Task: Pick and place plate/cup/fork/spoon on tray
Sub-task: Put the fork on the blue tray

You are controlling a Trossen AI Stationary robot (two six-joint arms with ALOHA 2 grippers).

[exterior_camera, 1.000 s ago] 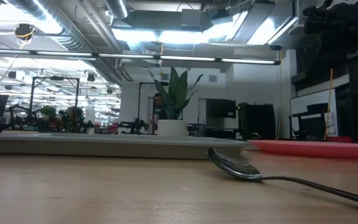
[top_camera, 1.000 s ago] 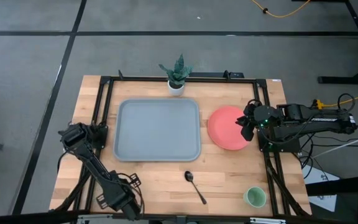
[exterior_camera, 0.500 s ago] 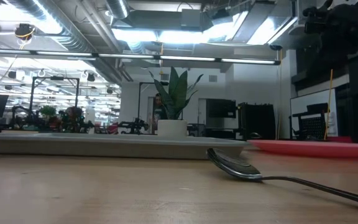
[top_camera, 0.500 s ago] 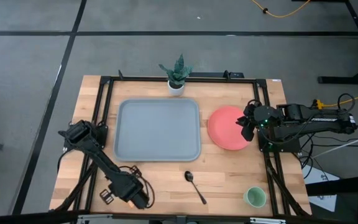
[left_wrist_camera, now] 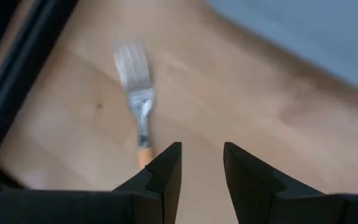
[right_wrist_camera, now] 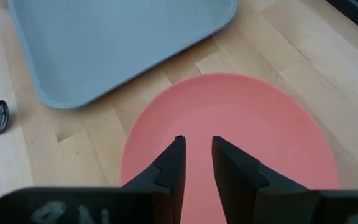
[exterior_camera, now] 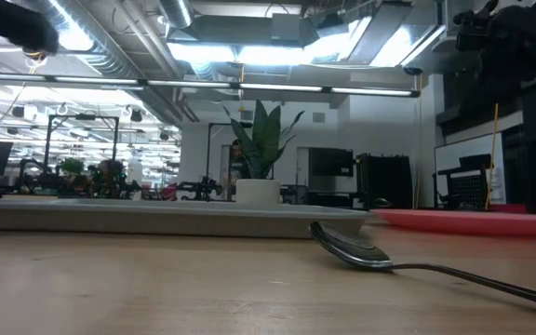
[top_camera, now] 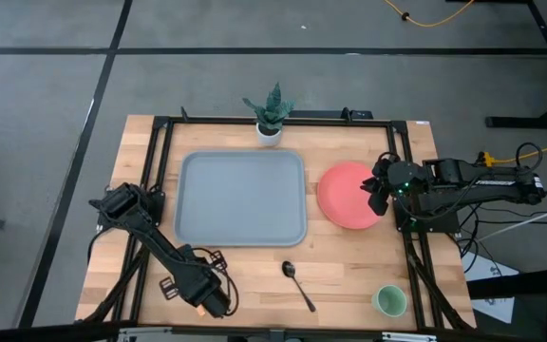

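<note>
Left claw (top_camera: 215, 304) is low at the near-left of the wooden surface (top_camera: 349, 256), fingers (left_wrist_camera: 166, 171) parted with nothing between them; the fork (left_wrist_camera: 135, 87) lies flat on the wood just ahead of the fingertips, tines pointing away, orange handle end reaching toward the gap. Right claw (top_camera: 376, 190) hangs over the right edge of the coral plate (top_camera: 345, 195), fingers (right_wrist_camera: 173, 165) slightly apart, not gripping anything; the tips are well clear of the plate. Plate sits on the wood just right of the tray (top_camera: 242, 198), not on it. Tray is blue-grey, mid-surface, with nothing on it. Dark spoon (top_camera: 298, 284) lies on the wood near the front edge, below the tray's right corner, bowl toward the tray. Mint cup (top_camera: 389, 301) stands at the near-right corner, well apart from the rest. Potted plant (top_camera: 270, 116) stands behind the tray at the far edge.
</note>
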